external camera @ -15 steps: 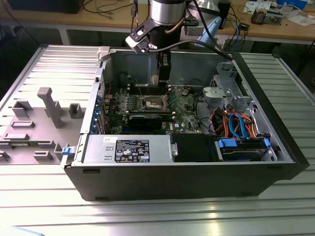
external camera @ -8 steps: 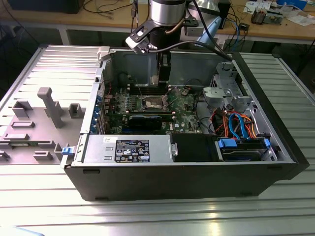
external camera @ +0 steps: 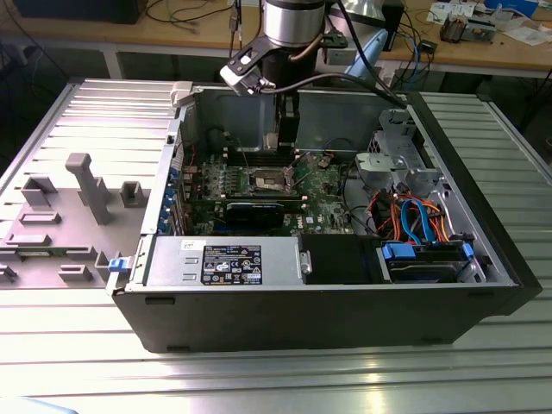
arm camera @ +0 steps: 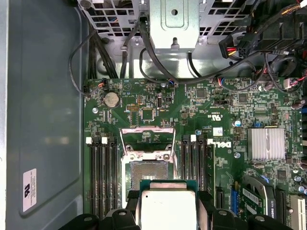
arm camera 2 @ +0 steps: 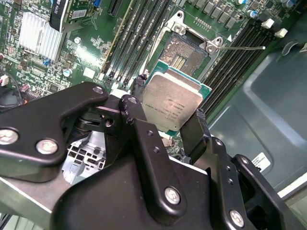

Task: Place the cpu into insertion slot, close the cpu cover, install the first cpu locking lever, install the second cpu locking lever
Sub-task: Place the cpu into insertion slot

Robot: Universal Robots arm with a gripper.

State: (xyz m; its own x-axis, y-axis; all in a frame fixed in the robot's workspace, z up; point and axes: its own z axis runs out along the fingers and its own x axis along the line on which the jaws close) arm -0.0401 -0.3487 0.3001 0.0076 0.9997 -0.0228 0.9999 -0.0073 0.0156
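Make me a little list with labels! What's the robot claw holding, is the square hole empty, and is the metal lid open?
gripper: shut on the cpu
cpu: silver top, held above the green board, not in the slot yet
insertion slot: empty and uncovered
cpu cover: swung open, up off the slot
memory slots: long black rows on both sides of the insertion slot

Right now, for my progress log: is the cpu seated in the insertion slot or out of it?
Out. The gripper holds the cpu clear of the insertion slot, whose contact field lies bare.
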